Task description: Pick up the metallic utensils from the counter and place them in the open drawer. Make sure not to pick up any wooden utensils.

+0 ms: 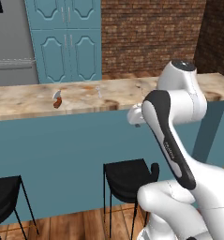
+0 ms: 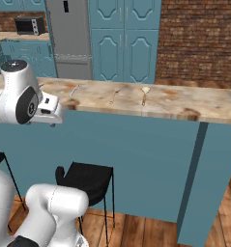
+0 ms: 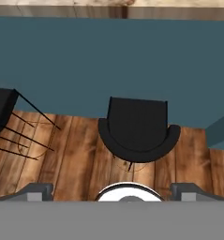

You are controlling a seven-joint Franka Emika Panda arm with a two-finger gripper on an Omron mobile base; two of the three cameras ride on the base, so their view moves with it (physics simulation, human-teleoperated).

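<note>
A simulated kitchen with a long tan marbled surface (image 1: 29, 101) on a teal base, seen from behind a white robot arm. The landmark here is a black stool (image 3: 138, 129) standing on the wood floor against the teal base. The pincer (image 3: 111, 192) hangs above and just in front of that stool, pointing down at the floor, its two dark fingertips spread wide and released, holding nothing. The knife (image 1: 57, 99), a curved silver blade with a reddish-brown handle, lies on the surface up and to the left of the stool. A thin silver utensil (image 1: 99, 90) lies on the surface almost straight above the stool. Further right of the stool, one more slim utensil (image 2: 114, 95) and a pale wooden spoon (image 2: 145, 93) rest on the surface. The task appears barely begun: nothing is picked up. The next move likely calls for raising the pincer over the surface toward a metal piece, avoiding the wooden spoon.
</note>
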